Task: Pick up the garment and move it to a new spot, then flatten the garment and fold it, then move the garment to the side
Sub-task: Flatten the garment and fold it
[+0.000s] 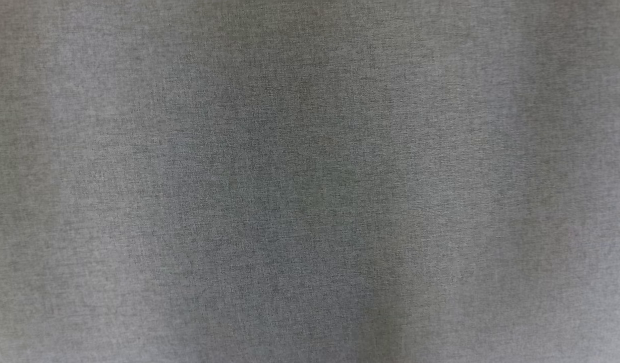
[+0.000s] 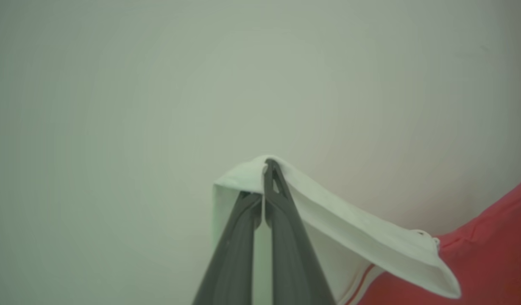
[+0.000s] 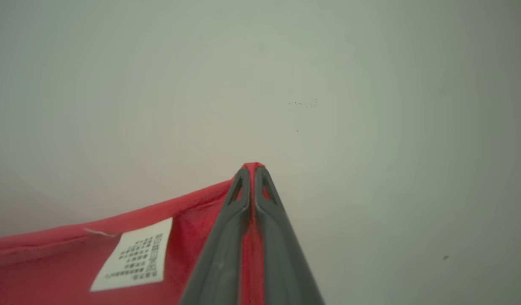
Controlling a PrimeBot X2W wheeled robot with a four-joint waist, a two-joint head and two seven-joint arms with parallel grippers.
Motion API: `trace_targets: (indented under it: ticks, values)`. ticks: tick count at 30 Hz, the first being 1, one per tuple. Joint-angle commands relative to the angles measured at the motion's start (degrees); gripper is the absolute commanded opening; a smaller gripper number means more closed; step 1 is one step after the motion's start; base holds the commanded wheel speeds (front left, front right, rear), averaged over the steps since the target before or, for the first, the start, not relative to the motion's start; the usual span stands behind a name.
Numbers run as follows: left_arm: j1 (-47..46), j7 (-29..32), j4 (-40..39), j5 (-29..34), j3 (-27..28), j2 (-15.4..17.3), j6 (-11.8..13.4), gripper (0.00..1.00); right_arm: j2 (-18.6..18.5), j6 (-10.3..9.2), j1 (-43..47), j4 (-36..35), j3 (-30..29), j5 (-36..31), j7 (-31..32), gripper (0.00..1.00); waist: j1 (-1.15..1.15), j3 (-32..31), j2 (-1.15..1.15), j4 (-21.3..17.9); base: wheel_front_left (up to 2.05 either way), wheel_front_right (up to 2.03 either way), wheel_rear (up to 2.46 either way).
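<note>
The garment is red with a white band and thin white stripes. In the left wrist view my left gripper (image 2: pixel 266 167) is shut on the folded white band (image 2: pixel 362 237), and the red cloth (image 2: pixel 489 262) runs off to the lower right. In the right wrist view my right gripper (image 3: pixel 252 169) is shut on a red edge of the garment (image 3: pixel 52 271), which stretches away to the lower left. A white care label (image 3: pixel 135 256) is sewn on that red cloth. The rest of the garment is out of frame.
A plain pale surface (image 2: pixel 116 106) lies behind both grippers, with a few small dark specks (image 3: pixel 302 103) on it. In the head view a grey woven cloth (image 1: pixel 310 181) hangs very close; I cannot tell what it belongs to.
</note>
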Motion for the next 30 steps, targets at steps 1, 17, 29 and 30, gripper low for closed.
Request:
trace_targets:
  ticks: [1,17,29,30]
  values:
    - [-0.47,-0.79,0.13,-0.70,-0.67,0.07,0.16,0.00,-0.06,-0.14,-0.20,0.52,0.52,0.32,-0.26,0.00,0.00,0.21,-0.01,0.20,0.00,0.00,0.00]
    - [18.54,-7.27,-11.73,-11.37,-4.17,5.41,0.16,0.00,-0.88,-0.14,18.68,-8.91,4.64,7.88,-5.34,0.00,0.00,-7.06,-0.01,1.40,0.00,0.00,0.00]
    - [58.23,-8.09,-42.42,-15.26,5.01,15.23,10.80,0.00,-7.57,-0.14,53.60,-29.54,5.93,15.27,-7.54,0.00,0.00,-18.47,-0.01,1.26,0.00,0.00,0.00]
    - [62.46,-8.10,-45.94,-15.32,6.34,15.60,12.20,0.00,-8.23,-0.14,57.01,-31.27,5.56,15.61,-7.67,0.00,0.00,-19.21,-0.01,1.35,0.00,0.00,0.00]
